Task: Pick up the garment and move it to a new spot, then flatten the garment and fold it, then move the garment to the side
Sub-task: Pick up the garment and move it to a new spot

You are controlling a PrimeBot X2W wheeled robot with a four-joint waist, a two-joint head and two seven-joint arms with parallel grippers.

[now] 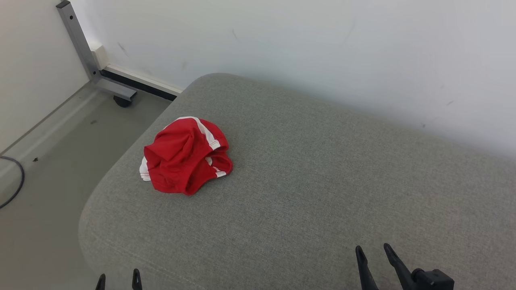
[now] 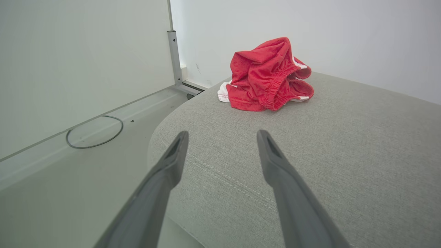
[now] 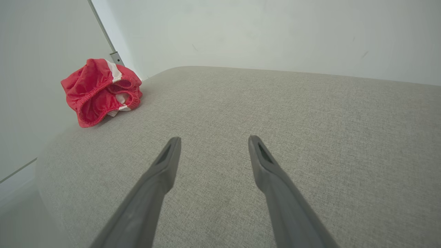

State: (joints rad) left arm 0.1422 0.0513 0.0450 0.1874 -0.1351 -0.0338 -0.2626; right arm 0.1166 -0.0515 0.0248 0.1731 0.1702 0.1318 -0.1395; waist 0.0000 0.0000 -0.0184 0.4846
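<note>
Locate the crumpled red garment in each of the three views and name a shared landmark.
Head view: garment left of centre, near the left edge of the cushion.
Left wrist view: garment upper middle.
Right wrist view: garment upper left.
Shared landmark: the grey metal post behind it.

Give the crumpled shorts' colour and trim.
Red with white stripe trim; the shorts show best in the head view.
</note>
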